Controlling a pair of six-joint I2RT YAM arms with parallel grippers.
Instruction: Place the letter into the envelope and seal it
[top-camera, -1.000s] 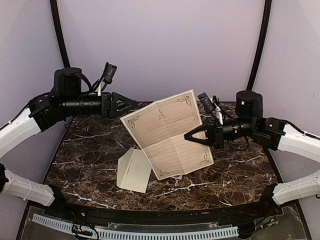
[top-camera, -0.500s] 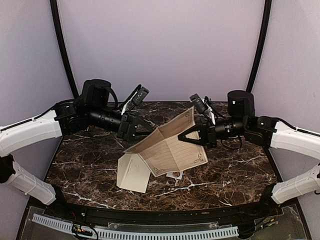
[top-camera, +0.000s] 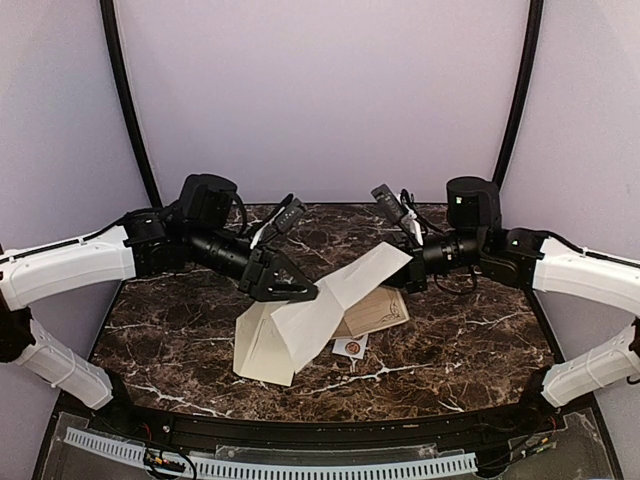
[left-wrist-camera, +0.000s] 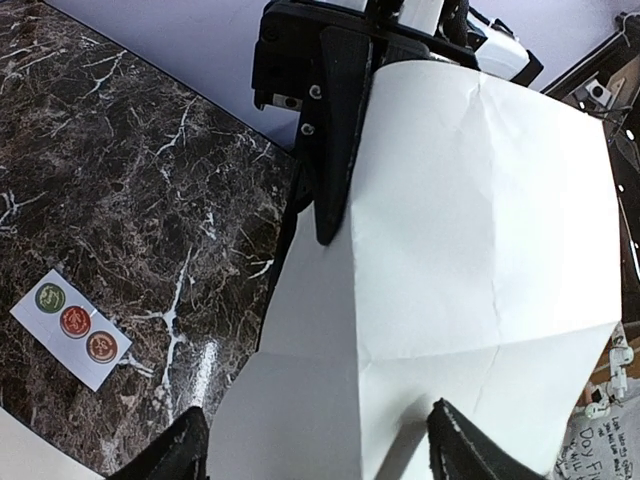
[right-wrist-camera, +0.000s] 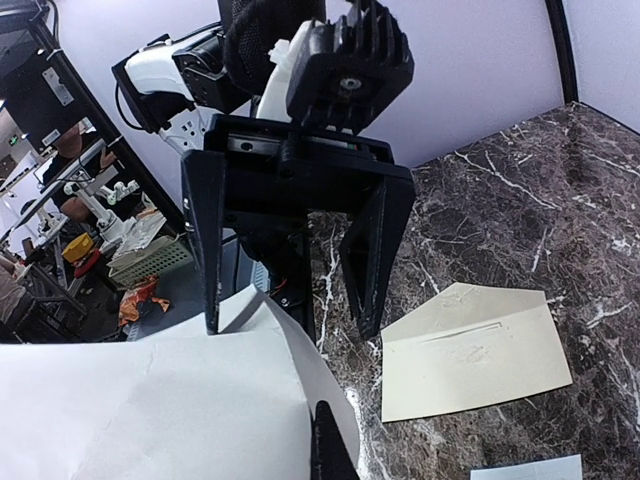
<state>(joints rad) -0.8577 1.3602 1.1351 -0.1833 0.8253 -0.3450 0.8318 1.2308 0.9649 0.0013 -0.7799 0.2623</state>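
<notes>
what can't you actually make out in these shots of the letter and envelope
Print on the tan bordered paper sheet: too small in the top view; wrist views show only its blank white back.
Plain cream paper envelope: upper end under the sheet, top view.
Right gripper fingertips: behind the sheet's raised corner, top view.
Small white sticker strip: partly under the sheet, top view; dot designs too small.

One camera looks down from above and behind me over the whole table (top-camera: 180, 330). My wrist cameras face each other, close over the letter (left-wrist-camera: 480, 220), which all three share.
</notes>
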